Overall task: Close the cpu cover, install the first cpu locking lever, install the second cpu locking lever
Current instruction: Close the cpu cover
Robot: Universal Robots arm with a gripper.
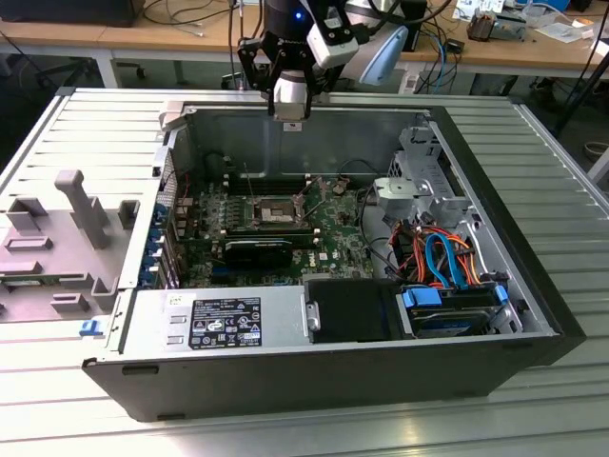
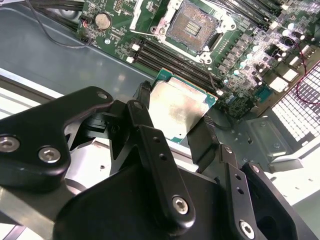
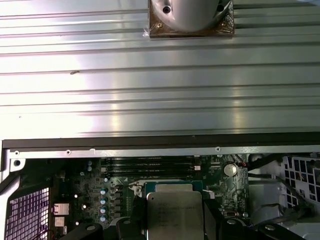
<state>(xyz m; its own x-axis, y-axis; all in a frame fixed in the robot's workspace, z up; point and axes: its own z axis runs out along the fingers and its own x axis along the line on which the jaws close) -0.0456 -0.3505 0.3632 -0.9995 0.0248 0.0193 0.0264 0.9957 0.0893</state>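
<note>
My gripper (image 1: 288, 107) hangs above the far rim of the open computer case (image 1: 124, 286), well above the green motherboard (image 1: 333, 238). In both wrist views its black fingers (image 2: 145, 125) are shut on a square processor chip (image 2: 177, 112) with a silvery top and green edge (image 3: 175, 215). Below on the board lies the CPU socket (image 2: 192, 27), its pin field exposed. The silvery cpu cover (image 1: 257, 211) frames the socket; whether it lies flat or is hinged up I cannot tell. Thin locking levers (image 1: 246, 176) stand up beside the socket.
A grey labelled power-supply box (image 1: 219, 319) and a black block (image 1: 347, 309) fill the case's near side. The drive bay with orange and blue cables (image 1: 442, 262) sits at the exterior view's right. A grey plastic fixture (image 1: 57, 238) lies on the ribbed table at the left.
</note>
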